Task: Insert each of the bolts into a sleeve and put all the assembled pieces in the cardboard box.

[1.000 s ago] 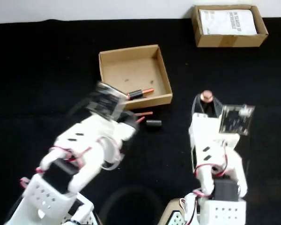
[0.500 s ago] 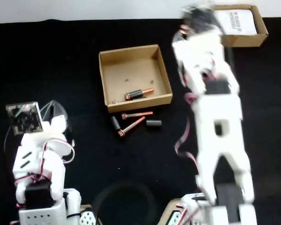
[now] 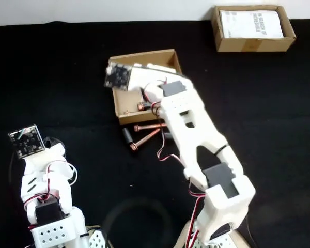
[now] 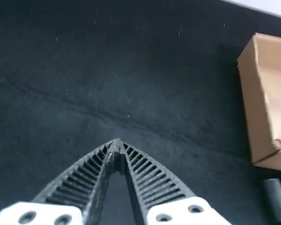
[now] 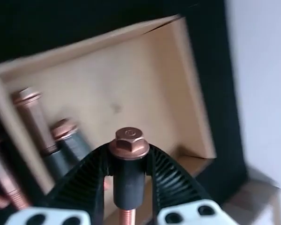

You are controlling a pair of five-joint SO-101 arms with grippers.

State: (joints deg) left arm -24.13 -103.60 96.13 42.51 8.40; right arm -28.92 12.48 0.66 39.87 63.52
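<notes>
Here, copper bolt [image 5: 129, 143] between ribbed fingers [image 5: 172, 180].

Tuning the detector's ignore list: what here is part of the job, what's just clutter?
Job: open brown cardboard box; copper bolt in black sleeve held in right fingers; assembled bolt-and-sleeve inside it; two loose copper bolts; loose black sleeve.
Lying about: second cardboard box with printed paper sheet.

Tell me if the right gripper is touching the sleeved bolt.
Touching. Right wrist view: the right gripper clamps the sleeved bolt from both sides.
</notes>
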